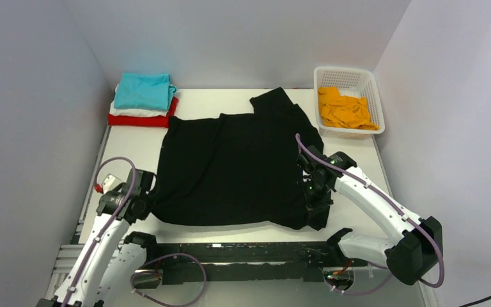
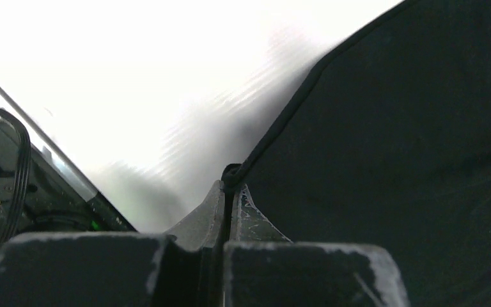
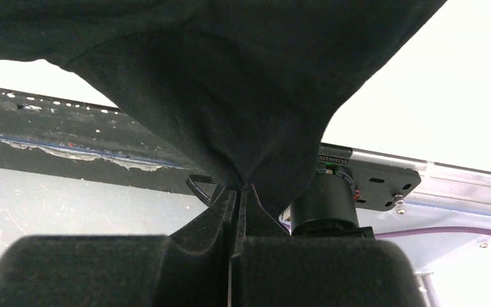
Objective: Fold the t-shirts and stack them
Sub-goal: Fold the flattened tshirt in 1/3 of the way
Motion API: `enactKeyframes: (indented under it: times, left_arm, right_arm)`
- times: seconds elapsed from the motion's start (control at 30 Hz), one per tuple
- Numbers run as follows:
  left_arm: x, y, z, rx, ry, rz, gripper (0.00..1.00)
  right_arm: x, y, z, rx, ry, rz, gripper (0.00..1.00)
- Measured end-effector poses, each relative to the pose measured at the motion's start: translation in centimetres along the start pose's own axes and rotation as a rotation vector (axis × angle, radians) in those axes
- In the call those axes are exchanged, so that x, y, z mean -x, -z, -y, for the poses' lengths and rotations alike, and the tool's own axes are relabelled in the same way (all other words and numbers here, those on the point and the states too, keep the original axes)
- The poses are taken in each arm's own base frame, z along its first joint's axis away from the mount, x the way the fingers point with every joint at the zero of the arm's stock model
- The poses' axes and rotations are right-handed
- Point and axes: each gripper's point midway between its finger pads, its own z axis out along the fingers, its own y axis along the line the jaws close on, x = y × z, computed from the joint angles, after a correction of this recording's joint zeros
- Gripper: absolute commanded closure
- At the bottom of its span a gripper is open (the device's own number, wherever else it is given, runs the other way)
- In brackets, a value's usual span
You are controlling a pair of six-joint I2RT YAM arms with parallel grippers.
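Observation:
A large black t-shirt (image 1: 236, 166) lies spread over the middle of the table, one sleeve pointing to the back. My left gripper (image 1: 148, 206) is shut on its near left corner; the left wrist view shows the hem (image 2: 281, 121) pinched between the fingertips (image 2: 231, 182). My right gripper (image 1: 316, 216) is shut on the near right corner, and the black cloth (image 3: 230, 83) hangs bunched from its tips (image 3: 238, 187). A folded stack sits at the back left: teal t-shirt (image 1: 143, 91) over white, with red (image 1: 137, 119) at the bottom. An orange t-shirt (image 1: 344, 109) lies crumpled in the basket.
The white lattice basket (image 1: 371, 86) stands at the back right. White walls close in the left, back and right. A black rail (image 1: 230, 252) with both arm bases and purple cables runs along the near edge.

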Motion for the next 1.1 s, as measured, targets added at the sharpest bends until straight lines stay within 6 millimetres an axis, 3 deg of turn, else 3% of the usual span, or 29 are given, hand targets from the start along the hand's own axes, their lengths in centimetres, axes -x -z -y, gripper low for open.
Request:
enactKeyframes:
  times: [0.13, 0.33, 0.43, 0.67, 0.9, 1.1]
  left_arm:
    - [1.3, -0.6, 1.2, 0.014, -0.022, 0.057, 1.0]
    - [1.4, -2.2, 2.2, 0.064, -0.081, 0.051, 1.0]
    - [1.3, -2.5, 3.4, 0.035, -0.103, 0.037, 1.0]
    - [1.8, -3.4, 6.5, -0.011, -0.114, 0.02, 1.0]
    - [3.0, -5.6, 8.5, 0.012, -0.068, -0.005, 1.0]
    - [3.6, -7.2, 10.5, 0.039, -0.074, -0.027, 1.0]
  right_arm:
    - [0.1, -0.1, 0.1, -0.002, 0.001, -0.007, 1.0]
    - [0.4, -0.2, 0.1, 0.012, -0.008, -0.016, 1.0]
    - [1.5, 0.0, -0.5, 0.032, -0.008, 0.0, 1.0]
    - [7.9, 1.5, -1.2, 0.024, -0.033, 0.17, 1.0]
    - [14.0, 0.7, 1.2, -0.105, -0.119, 0.258, 1.0]
    - [18.6, 0.0, 1.9, -0.147, -0.141, 0.322, 0.99]
